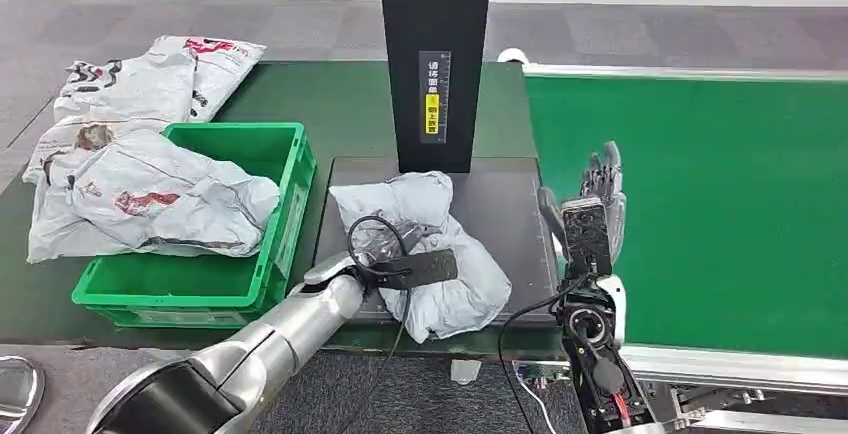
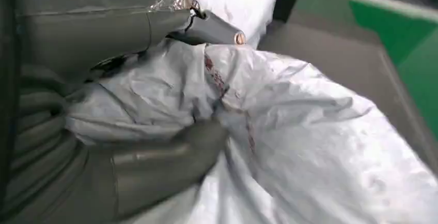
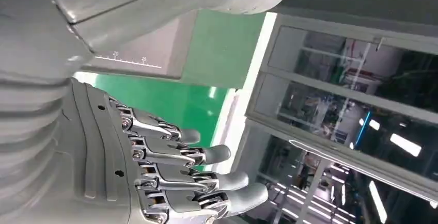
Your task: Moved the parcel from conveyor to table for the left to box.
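Note:
A crumpled grey parcel [image 1: 465, 289] lies on the dark weighing plate [image 1: 505, 204] in front of the black post. My left hand [image 1: 395, 254] is closed on its left side. In the left wrist view the left hand [image 2: 129, 167] grips a fold of the parcel [image 2: 310, 131] between thumb and fingers [image 2: 217, 28]. My right hand [image 1: 592, 209] stands upright at the near edge of the green conveyor [image 1: 700, 204], apart from the parcel. In the right wrist view the right hand [image 3: 155, 167] holds nothing and its fingers are straight and spread.
A green crate [image 1: 290, 169] to the left of the plate holds a grey parcel [image 1: 160, 199]. More parcels [image 1: 150, 79] are piled on the table behind it. The black post [image 1: 435, 54] stands right behind the plate.

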